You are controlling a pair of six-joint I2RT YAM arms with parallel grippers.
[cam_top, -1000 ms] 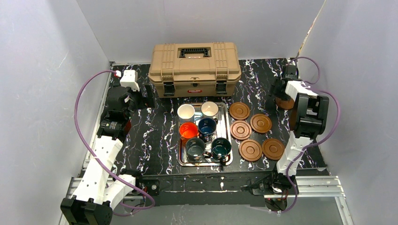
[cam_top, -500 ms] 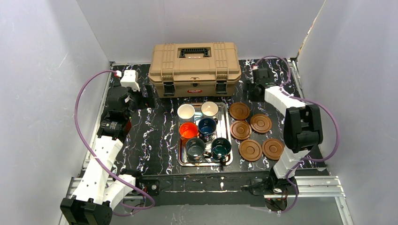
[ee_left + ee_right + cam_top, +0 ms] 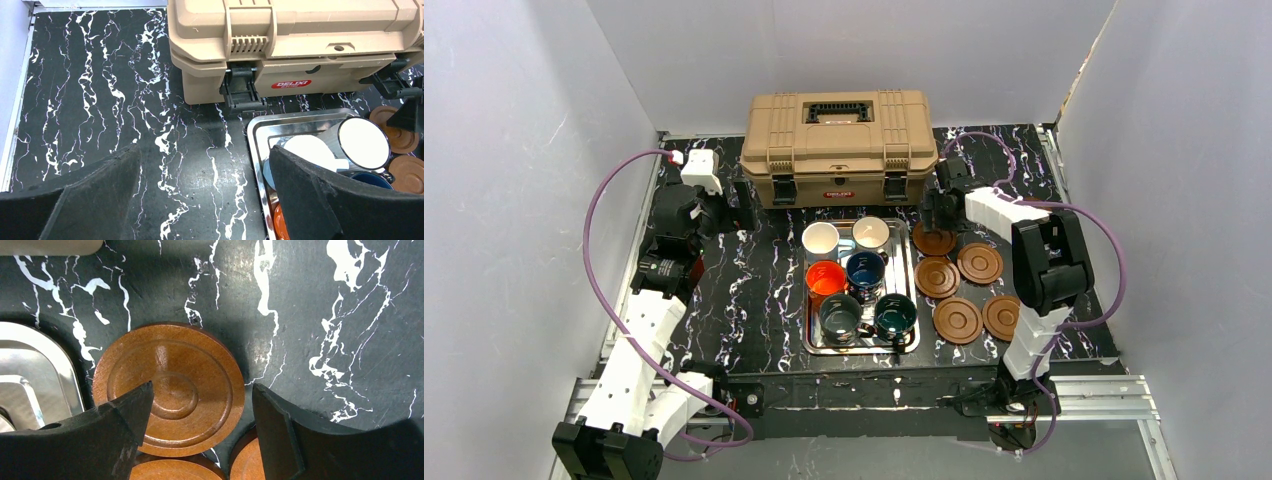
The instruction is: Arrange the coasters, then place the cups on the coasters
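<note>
Right gripper, jaws spread wide and empty, hovers over a flat round brown grooved coaster at frame centre.

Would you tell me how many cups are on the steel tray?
6, all on the tray: far row, left cream cup and right cream cup; middle, orange cup and navy cup; near row, grey-green cup and teal cup. None appears hidden.
</note>
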